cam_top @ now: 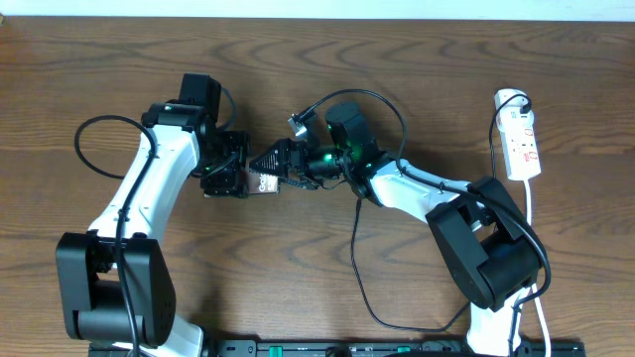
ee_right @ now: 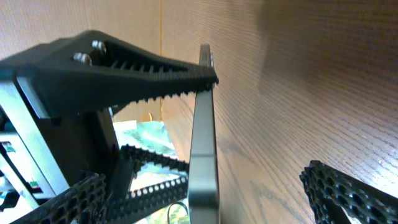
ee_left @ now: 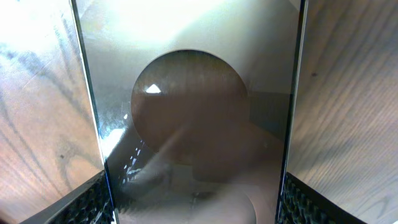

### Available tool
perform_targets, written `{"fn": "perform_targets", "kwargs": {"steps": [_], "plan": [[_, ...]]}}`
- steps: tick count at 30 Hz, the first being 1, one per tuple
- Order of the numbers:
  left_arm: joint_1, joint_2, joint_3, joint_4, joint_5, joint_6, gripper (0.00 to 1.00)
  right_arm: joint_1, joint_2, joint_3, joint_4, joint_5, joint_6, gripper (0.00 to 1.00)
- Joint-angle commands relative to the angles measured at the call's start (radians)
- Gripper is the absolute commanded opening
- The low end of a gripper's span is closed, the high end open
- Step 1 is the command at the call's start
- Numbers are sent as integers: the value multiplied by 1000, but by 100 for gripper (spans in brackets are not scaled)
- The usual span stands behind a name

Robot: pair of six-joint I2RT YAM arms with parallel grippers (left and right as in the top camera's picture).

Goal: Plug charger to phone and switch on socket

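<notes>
From overhead, the phone (cam_top: 264, 182) sat mid-bench, clamped in the left end effector (cam_top: 238, 174), with the right end effector (cam_top: 283, 164) facing it just beside and spread wide, holding nothing. The charger (cam_top: 355, 253) appeared to be the thin black cable trailing over the bench (cam_top: 248, 297) below the right arm; its plug tip could not be made out. The socket (cam_top: 521, 144) lay well apart at the far right. In the left wrist view the phone (ee_left: 193, 124) filled the gap between the fingers (ee_left: 93, 202), a glossy pale grey slab with a dark brown circle, gripped across its width. It looked stiff, smooth and likely slippery, so holding it by the side edges seemed the safe choice. In the right wrist view the phone (ee_right: 204, 143) showed edge-on, thin and upright, pinched by the left arm's toothed fingers (ee_right: 155, 71), while the right arm's own fingers (ee_right: 348, 193) stood clear of it. The cable would probably be limp and light, best taken just behind the tip.
</notes>
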Motion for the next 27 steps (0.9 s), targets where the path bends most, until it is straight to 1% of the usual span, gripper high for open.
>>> {"fn": "perform_targets", "kwargs": {"steps": [1,7,13,20,24,27], "plan": [[-3,-35,35,-11,22,-27,8,7,-2,4,2,4,6,99],[-3,-35,35,-19,37,-27,6,27,-2,4,2,28,5,99],[-4,-35,35,-22,50,-27,8,47,-2,4,2,53,5,99],[-17,-35,35,-21,57,-28,8,49,-2,4,-2,60,5,96],[-22,-35,35,-22,57,-28,7,49,-2,4,-2,61,5,91],[-22,-35,35,-21,58,-28,7,51,-2,4,-2,65,5,90]]}}
